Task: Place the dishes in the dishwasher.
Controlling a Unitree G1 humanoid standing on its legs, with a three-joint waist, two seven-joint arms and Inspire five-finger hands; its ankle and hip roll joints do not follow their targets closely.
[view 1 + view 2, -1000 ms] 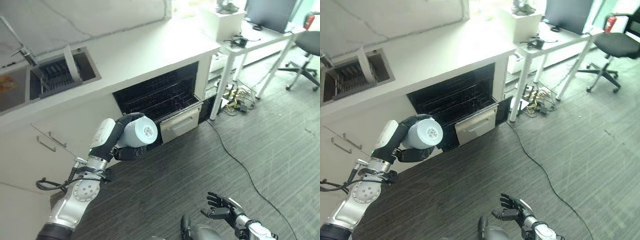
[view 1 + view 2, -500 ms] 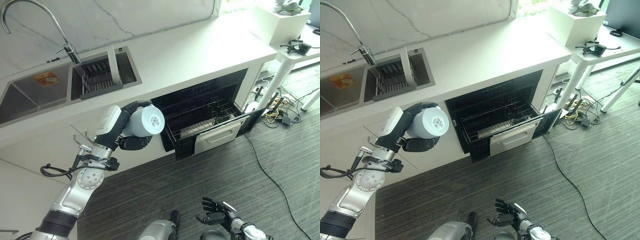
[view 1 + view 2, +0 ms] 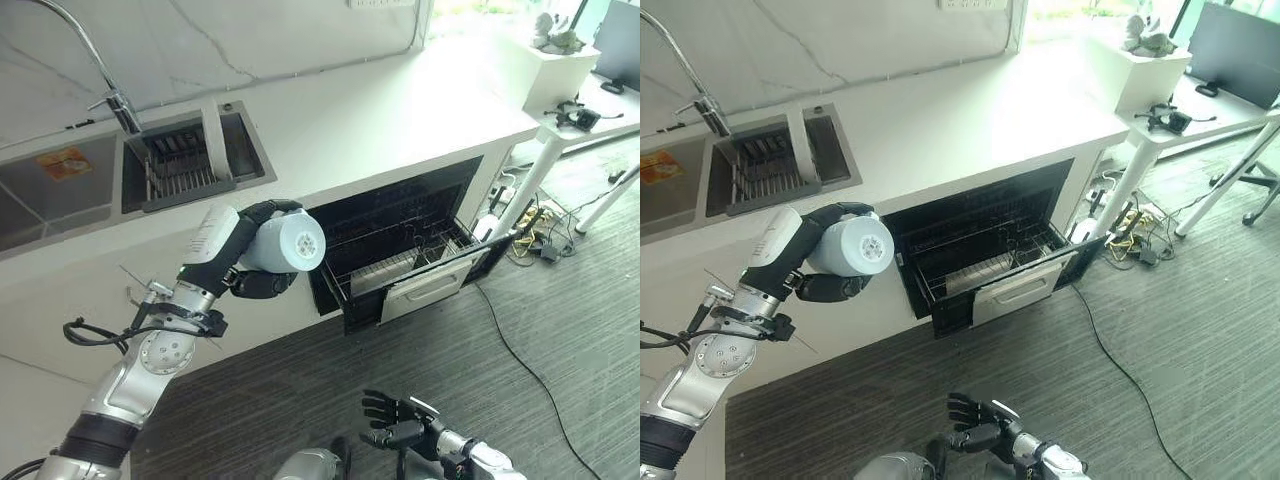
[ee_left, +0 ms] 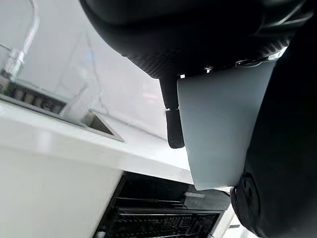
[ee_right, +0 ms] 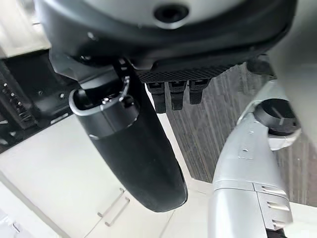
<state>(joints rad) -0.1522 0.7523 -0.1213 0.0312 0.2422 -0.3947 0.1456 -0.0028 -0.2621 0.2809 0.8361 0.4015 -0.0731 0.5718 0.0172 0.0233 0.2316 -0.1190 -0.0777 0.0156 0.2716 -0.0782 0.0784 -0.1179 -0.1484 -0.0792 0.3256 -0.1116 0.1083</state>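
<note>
The left hand (image 3: 248, 262) has its fingers and thumb curled round one pale blue cup (image 3: 285, 243), held on its side in the air to the left of the open dishwasher (image 3: 400, 235), whose one wire rack (image 3: 415, 262) is pulled out. The cup looks light, stiff, smooth-walled and likely breakable, so a wrap round its body suits it better than a rim pinch. The right hand (image 3: 400, 434) hangs low over the floor, fingers spread and holding nothing; one plate (image 3: 213, 141) stands in the sink (image 3: 185, 165) on the tabletop (image 3: 380, 110).
</note>
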